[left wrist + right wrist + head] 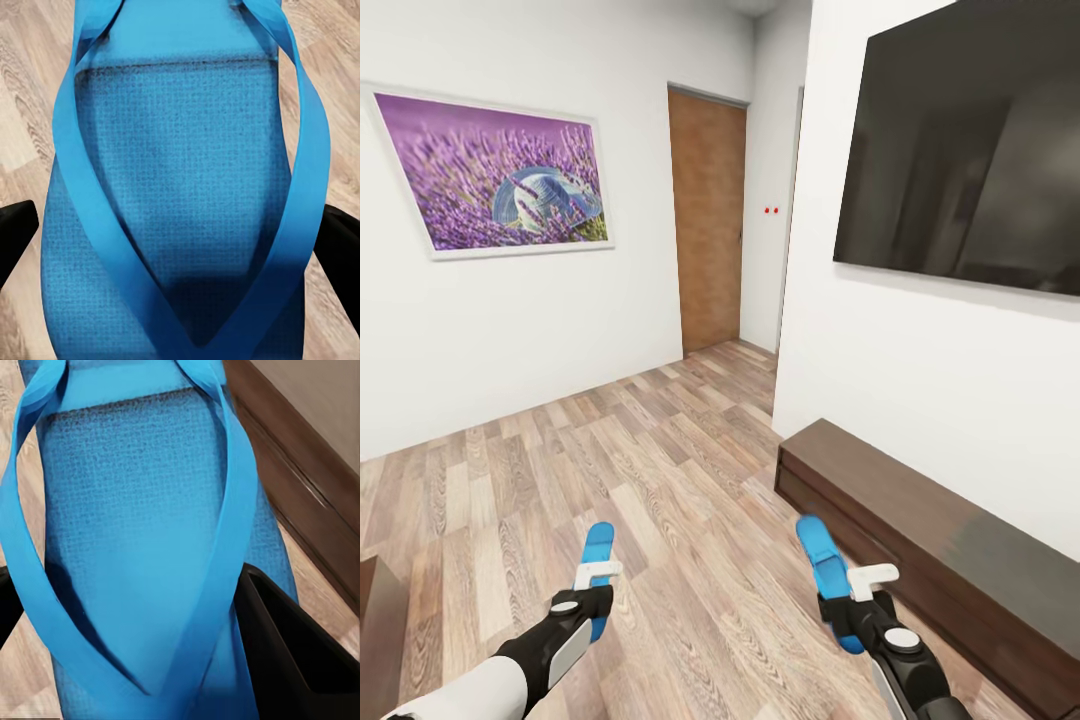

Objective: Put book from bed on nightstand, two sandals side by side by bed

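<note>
Head view: two bright blue flip-flops are shown carried above the wood-plank floor, one in each gripper, with the long low dark-wood bench taken as landmark. The left sandal is held by the left gripper well apart from the bench, on the open floor side; the right sandal is held by the right gripper near the bench's front edge. Both are lifted clear of the floor and point away from the robot. The step in hand is judged to be the transport of the pair toward the bed, which, like the book and the nightstand, cannot be located from these views; beyond the bench a wooden door, a lavender picture and a wall-mounted dark screen are seen. The next move is judged to call for a turn of the base toward the bed, then a lowering of both sandals flat and parallel beside it. In the wrist views each sole fills the space between dark fingers, which are pressed against its edges: both grippers are closed on their sandals, the jaws kept apart by the sole's width.
</note>
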You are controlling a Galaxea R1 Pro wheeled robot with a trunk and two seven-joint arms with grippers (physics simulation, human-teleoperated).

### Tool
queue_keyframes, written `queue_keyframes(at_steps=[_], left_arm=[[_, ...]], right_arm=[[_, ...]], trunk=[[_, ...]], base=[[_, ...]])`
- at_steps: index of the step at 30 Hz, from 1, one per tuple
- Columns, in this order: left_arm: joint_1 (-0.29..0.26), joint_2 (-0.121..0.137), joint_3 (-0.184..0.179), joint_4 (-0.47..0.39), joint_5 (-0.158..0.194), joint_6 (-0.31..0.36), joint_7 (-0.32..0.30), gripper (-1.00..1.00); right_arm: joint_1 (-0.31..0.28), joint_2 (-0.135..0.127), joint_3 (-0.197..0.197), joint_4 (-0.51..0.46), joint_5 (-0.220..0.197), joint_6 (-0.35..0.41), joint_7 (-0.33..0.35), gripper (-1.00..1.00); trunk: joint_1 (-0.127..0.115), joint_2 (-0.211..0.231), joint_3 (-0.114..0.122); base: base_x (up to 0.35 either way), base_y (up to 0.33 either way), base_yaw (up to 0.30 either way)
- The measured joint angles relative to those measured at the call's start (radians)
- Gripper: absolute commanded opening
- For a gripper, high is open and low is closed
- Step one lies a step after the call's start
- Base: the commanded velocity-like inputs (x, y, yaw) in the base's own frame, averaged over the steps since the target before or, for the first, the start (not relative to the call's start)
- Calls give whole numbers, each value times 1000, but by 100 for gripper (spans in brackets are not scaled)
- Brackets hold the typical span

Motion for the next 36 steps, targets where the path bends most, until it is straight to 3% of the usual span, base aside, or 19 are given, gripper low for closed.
queue_keyframes(at_steps=[6, 13, 21, 27, 36], left_arm=[[9, 1, -1, 15, -5, -60, 2, -100], [41, -2, -1, 86, 2, -154, 1, -100], [126, -7, -1, 109, 4, -211, 0, -100], [147, -10, -5, 109, 0, -222, 0, -100], [154, -14, -9, 108, -7, -226, 0, -100]], right_arm=[[0, 2, -1, 127, 1, -112, 0, -100], [5, 0, -2, 182, -1, -178, 1, -100], [13, 2, 1, 193, -2, -191, 1, -100], [13, 2, 4, 193, 0, -192, 13, -100], [14, 2, 16, 194, 4, -193, 27, -100]], trunk=[[-23, 42, 19], [-50, 91, 41], [-81, 147, 66], [-104, 189, 85], [-104, 189, 85]], base=[[0, 0, 0], [0, 0, 0], [0, 0, 0], [0, 0, 0], [10, 0, 1]])
